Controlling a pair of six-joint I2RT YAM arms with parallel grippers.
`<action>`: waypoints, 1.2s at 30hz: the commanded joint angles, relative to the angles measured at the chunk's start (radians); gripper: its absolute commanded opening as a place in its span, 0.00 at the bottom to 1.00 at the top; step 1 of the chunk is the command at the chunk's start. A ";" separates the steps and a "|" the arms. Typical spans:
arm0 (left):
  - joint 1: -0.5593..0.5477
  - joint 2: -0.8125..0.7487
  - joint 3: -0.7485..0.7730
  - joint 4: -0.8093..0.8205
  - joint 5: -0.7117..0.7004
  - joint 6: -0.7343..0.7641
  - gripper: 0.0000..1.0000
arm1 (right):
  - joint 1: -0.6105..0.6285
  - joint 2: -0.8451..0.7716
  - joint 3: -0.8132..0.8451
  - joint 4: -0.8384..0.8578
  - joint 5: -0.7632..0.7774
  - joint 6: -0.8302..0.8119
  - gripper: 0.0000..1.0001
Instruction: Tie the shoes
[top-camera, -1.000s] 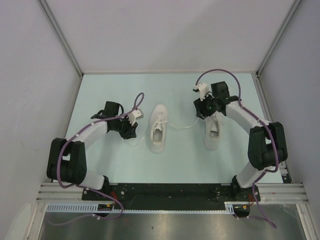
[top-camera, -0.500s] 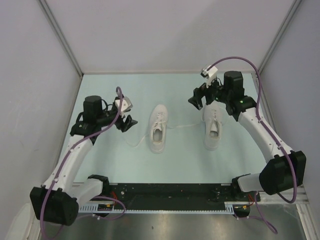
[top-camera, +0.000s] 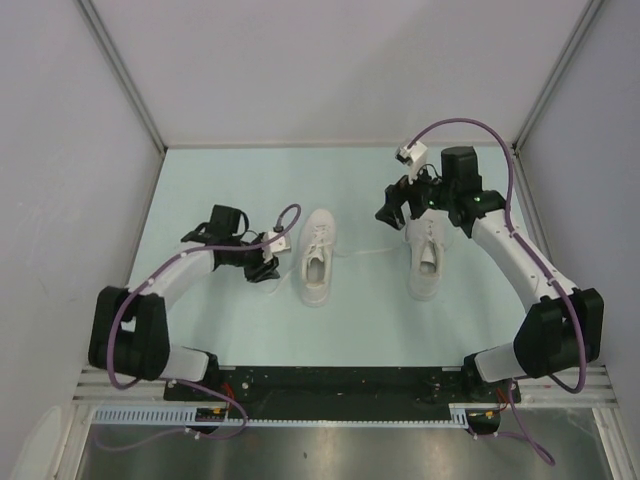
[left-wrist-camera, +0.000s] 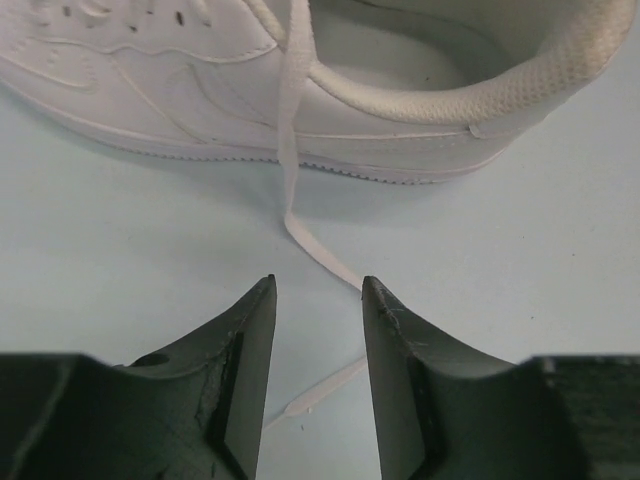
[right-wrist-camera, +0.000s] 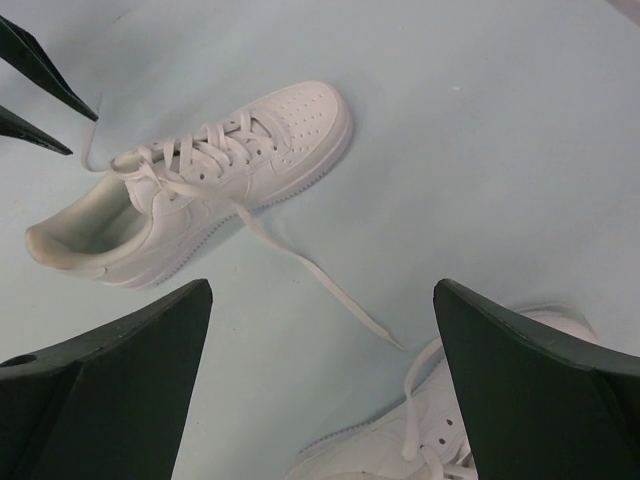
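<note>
Lying apart, white shoes (top-camera: 318, 235), laces (left-wrist-camera: 290, 130) seemingly untied; left end effector (left-wrist-camera: 318, 283), right end effector (right-wrist-camera: 322, 287) both released.

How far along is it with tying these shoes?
Done: nothing yet; neither the left sneaker nor the right sneaker is tied. In hand: the left end effector sits open, low beside the left sneaker, whose loose lace runs between the fingers, unpinched. The right end effector hangs wide open, empty. Left: both bows.
</note>
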 joint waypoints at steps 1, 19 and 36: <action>-0.048 0.110 0.075 -0.002 0.009 0.172 0.43 | -0.034 0.019 0.022 -0.036 -0.028 -0.024 0.98; -0.148 0.294 0.187 -0.016 -0.073 0.256 0.40 | -0.104 0.059 0.022 -0.069 -0.069 -0.025 0.96; -0.177 0.282 0.191 0.022 -0.047 0.185 0.00 | -0.132 0.065 0.022 -0.101 -0.075 -0.048 0.94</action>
